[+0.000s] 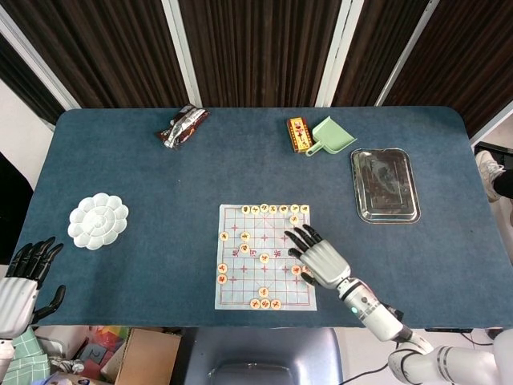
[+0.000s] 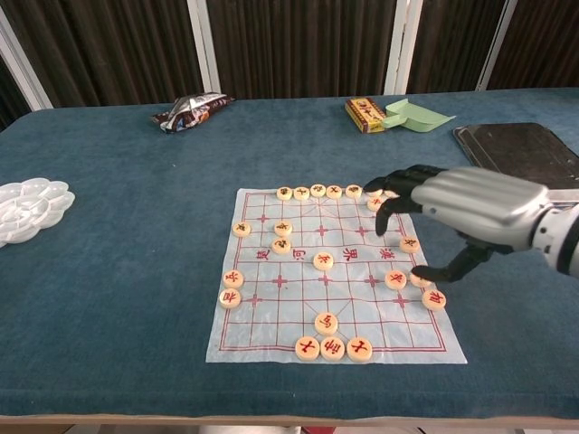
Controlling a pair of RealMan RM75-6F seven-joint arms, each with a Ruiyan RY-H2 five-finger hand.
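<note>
The right hand hovered released, fingers spread, over the chess board's right edge, hiding some pieces. The left hand, cut off at lower left, lay open, holding nothing.

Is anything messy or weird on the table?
A crumpled snack wrapper lies loose at the table's far side. The chess sheet looks flat, its round pieces scattered. The right hand hovers over them. Nothing spilled.

Pale square chess sheet with red grid lines, tan round wooden pieces marked red and black, silver-and-black right hand, dark teal tablecloth
</note>
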